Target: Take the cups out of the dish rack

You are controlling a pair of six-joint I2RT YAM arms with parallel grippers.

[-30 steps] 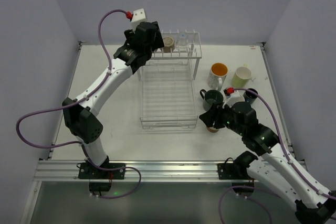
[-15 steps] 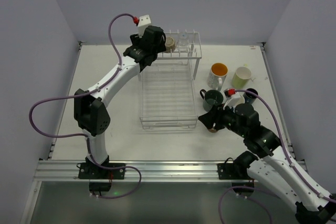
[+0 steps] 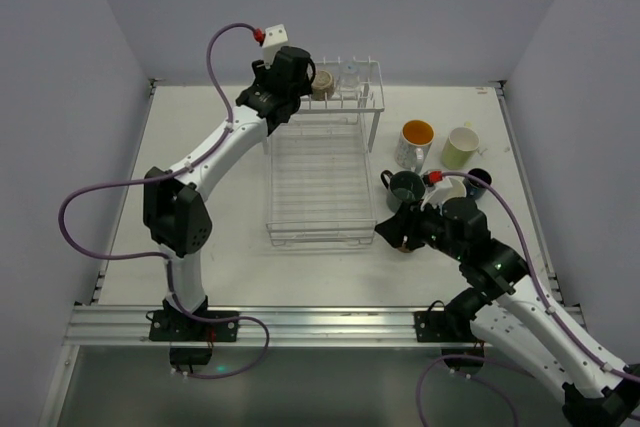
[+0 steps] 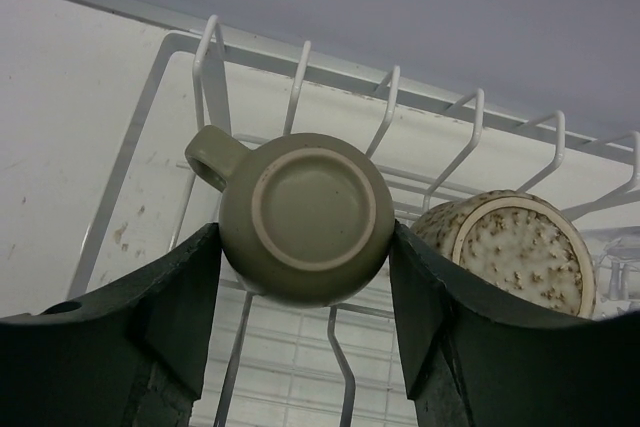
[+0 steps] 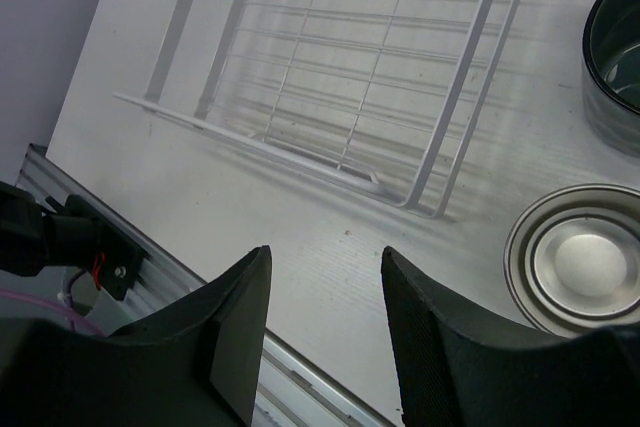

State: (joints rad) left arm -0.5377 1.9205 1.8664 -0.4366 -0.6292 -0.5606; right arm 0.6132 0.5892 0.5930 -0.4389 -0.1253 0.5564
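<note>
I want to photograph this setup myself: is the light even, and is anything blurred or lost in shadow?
Top external view: soft, even light, all sharp. Left wrist view: olive cup crisp, the left fingers flanking it dark, little detail. Right wrist view: the dish rack throws pale striped shadows on the table; the right fingers look dark and slightly soft.

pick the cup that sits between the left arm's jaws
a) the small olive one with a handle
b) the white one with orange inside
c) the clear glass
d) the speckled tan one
A: in the left wrist view the olive cup lies bottom-up with the left arm's jaws touching both its sides, while the speckled cup sits beside it, outside the jaws.
</note>
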